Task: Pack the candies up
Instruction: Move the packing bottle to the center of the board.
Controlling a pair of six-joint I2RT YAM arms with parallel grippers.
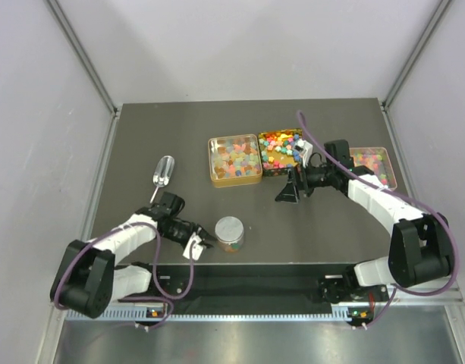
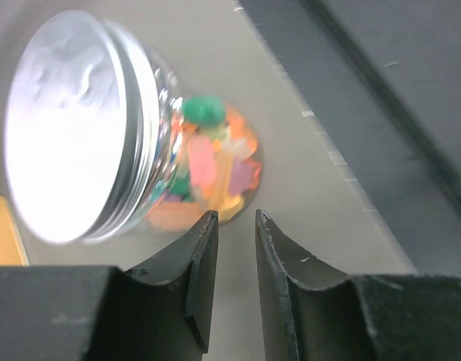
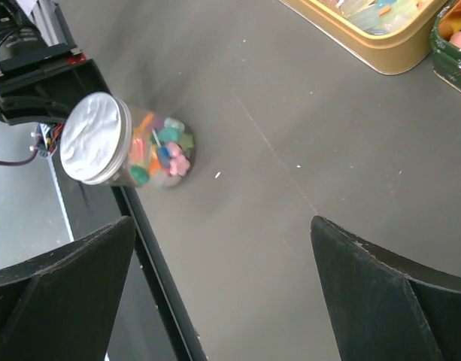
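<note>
Black fingers (image 2: 200, 278) of the left hand (image 2: 235, 219) fill the bottom of the left wrist view. They stand a narrow gap apart with nothing between them. Just past their tips stands a small clear glass jar (image 3: 151, 177), upright and capped with a round silver lid (image 2: 65, 143). It is packed with tiny unwrapped candies (image 2: 204, 162) in pink, orange, yellow, green and blue. The fingertips come close to the foot of the jar; whether they touch it cannot be told. The jar sits at the near edge of the dark grey tabletop (image 1: 308, 235), a little left of the middle, with the left hand just to its left.

More candies lie farther back. A rectangular gold tin (image 1: 212, 161) near the middle of the tabletop holds paler, translucent pieces. Right beside it on the right, a dark green tin (image 1: 271, 174) is heaped with brighter ones. Well to the right, by the right edge of the tabletop, a shallow pink-rimmed tray (image 1: 371, 149) carries many candies and is partly covered by the right arm.

Over bare tabletop just near of the dark green tin, the right hand (image 1: 287, 193) has its two fingers spread wide and holds nothing. Its wrist camera looks between them toward the jar.

On the left side of the tabletop, far of the left hand and apart from it, lies a silver metal scoop (image 1: 163, 171), its handle pointing near and left.
</note>
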